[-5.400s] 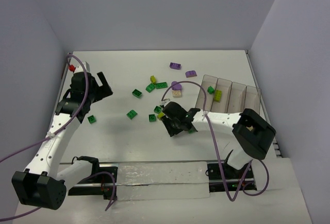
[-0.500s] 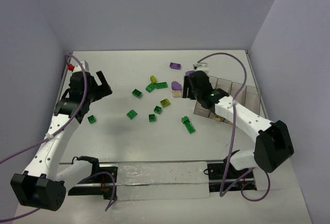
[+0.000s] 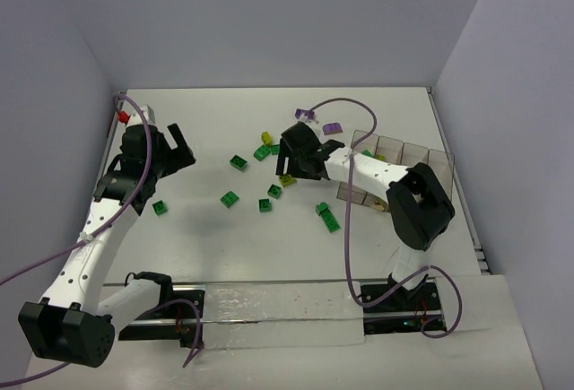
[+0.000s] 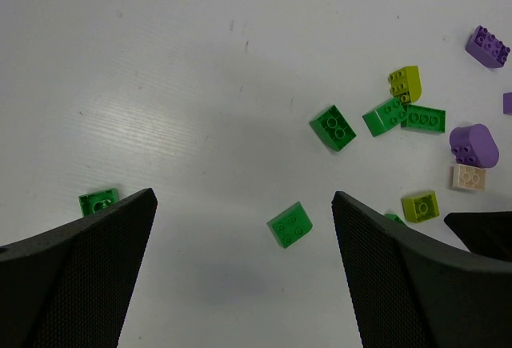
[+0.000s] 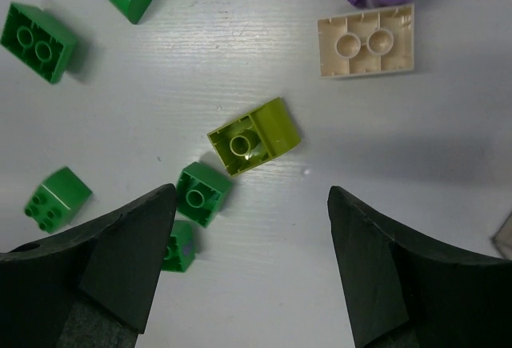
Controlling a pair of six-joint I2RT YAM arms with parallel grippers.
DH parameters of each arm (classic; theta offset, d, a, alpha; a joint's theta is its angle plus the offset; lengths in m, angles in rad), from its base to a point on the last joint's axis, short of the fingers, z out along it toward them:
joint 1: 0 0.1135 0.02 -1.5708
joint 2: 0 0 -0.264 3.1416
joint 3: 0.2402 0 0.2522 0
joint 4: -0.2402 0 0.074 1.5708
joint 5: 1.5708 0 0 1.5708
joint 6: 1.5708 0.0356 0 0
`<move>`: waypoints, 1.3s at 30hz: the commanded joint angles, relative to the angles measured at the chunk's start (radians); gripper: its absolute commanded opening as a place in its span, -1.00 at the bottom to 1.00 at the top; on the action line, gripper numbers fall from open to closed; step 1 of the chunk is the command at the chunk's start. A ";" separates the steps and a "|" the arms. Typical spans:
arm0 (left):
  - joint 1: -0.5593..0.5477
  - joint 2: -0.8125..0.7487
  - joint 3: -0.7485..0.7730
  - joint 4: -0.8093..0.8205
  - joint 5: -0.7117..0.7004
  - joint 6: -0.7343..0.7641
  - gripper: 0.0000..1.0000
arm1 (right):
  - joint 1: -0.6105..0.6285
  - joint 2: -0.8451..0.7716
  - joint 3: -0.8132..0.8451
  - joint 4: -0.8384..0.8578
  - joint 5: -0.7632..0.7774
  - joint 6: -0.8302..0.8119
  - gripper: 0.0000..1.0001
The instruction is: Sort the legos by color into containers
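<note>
My left gripper (image 4: 244, 280) hangs wide and empty, well left of the lime brick (image 5: 254, 137). My right gripper (image 5: 250, 204), also wide, hovers over it. It looks light, hard and slick (one face curved), so I'd pinch the flat sides. The bins (image 3: 437, 164) sit to its right.

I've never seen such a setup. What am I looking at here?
The white left arm and right arm are robot arms bolted to a white table. One picture looks down from above. The other two come from a camera on each wrist, so the black wedges are that arm's own fingers. On the table lie small studded plastic bricks: green bricks, purple bricks, a tan brick. A row of smoky see-through bins stands at the right. The left gripper and right gripper are open, holding nothing. The right hovers over a yellow-green brick.
</note>
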 commanded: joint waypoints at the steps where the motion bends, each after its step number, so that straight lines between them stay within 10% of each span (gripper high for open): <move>1: -0.005 -0.013 0.033 0.023 0.012 0.015 0.99 | 0.020 0.038 0.050 -0.021 0.038 0.259 0.67; 22: -0.005 -0.028 0.024 0.016 -0.009 0.037 0.99 | 0.035 0.317 0.277 -0.078 0.096 0.275 0.53; 39: -0.006 -0.026 0.033 0.013 -0.002 0.034 0.99 | 0.058 0.244 0.358 -0.149 0.237 0.135 -0.59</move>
